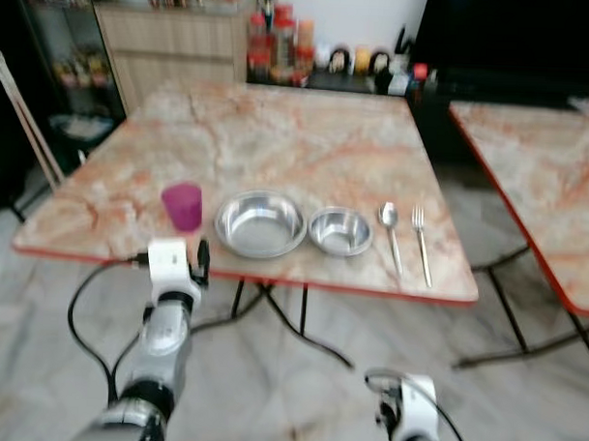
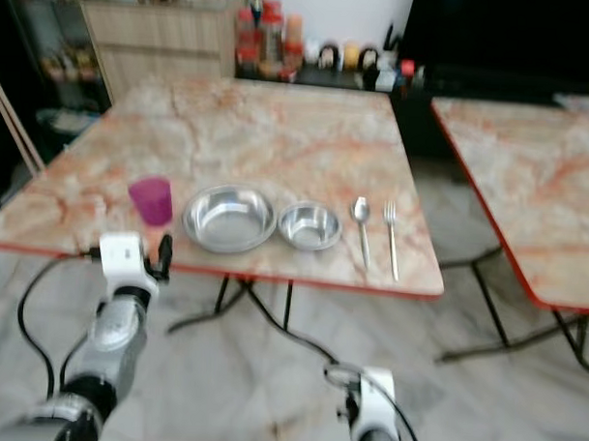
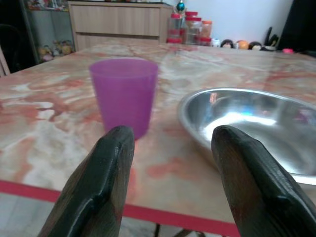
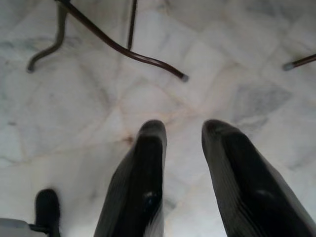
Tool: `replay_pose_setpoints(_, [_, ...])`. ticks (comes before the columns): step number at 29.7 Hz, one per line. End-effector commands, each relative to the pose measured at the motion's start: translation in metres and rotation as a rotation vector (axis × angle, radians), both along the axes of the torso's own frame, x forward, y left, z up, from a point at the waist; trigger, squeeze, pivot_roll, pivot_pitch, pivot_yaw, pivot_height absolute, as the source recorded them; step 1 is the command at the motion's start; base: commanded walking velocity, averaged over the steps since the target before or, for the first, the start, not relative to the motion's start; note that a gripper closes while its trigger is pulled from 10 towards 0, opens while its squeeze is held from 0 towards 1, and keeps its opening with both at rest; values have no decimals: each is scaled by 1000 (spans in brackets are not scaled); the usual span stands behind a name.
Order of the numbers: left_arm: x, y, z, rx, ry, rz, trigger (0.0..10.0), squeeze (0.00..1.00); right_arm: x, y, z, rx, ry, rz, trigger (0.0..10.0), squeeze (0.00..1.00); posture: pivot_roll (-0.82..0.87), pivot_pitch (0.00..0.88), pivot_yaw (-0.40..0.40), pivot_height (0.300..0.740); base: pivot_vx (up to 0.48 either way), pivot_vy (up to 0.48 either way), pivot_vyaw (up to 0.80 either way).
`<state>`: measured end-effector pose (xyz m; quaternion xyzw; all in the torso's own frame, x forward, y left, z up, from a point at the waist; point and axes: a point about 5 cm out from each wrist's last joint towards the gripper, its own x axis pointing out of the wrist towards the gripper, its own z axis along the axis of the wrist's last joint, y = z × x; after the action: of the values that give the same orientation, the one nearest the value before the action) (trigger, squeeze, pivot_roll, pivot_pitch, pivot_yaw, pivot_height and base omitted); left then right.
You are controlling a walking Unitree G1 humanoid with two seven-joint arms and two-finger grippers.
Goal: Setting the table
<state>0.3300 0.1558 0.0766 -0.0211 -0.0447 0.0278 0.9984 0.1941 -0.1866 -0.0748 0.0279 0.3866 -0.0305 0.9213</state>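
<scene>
Purple cup stands just ahead of my left gripper, whose fingers are spread and empty, beside the big steel bowl on the table; my right gripper hangs unclenched over the floor.

Purple cup, silver bowls, orange-veined marble table w/ red edge, black hand fingers.

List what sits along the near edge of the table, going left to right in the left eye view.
purple cup → large steel bowl → small steel bowl → spoon → fork. The left claw, open, hangs just before the table edge, below the cup.
</scene>
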Motion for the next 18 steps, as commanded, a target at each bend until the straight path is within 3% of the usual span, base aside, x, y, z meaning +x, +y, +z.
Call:
replay_pose_setpoints(1, [0, 14, 0, -1, 11, 32, 10000, 0, 4, 5, 2, 12, -13, 7, 10000, 0, 27, 0, -47, 740, 0, 0, 0])
replay_pose_setpoints(14, [2, 25, 3, -25, 11, 54, 10000, 0, 4, 5, 2, 13, -9, 10, 10000, 0, 29, 0, -53, 740, 0, 0, 0])
replay_pose_setpoints(18, [3, 29, 3, -40, 16, 68, 10000, 0, 5, 5, 2, 12, -10, 12, 10000, 0, 27, 0, -55, 740, 0, 0, -600])
